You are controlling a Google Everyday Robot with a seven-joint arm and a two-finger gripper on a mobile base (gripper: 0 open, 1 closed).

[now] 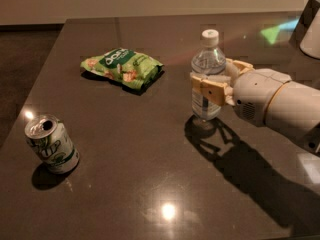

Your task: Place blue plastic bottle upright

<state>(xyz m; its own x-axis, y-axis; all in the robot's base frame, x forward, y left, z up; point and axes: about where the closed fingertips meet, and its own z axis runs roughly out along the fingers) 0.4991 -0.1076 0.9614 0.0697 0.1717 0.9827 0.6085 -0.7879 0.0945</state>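
The blue plastic bottle [207, 60] is clear with a white cap and stands upright right of the table's middle. Its base is at or just above the dark table [150, 149]; I cannot tell whether it touches. My gripper [212, 82] comes in from the right and is shut on the bottle's middle, with one tan finger [209, 88] across the label and the other behind the bottle. The label is mostly hidden by the fingers.
A green snack bag [122, 67] lies at the back left of the bottle. A green-and-white soda can [51, 144] stands near the front left. A white object [310, 29] sits at the far right edge. My white arm [280, 106] stretches over the table's right side.
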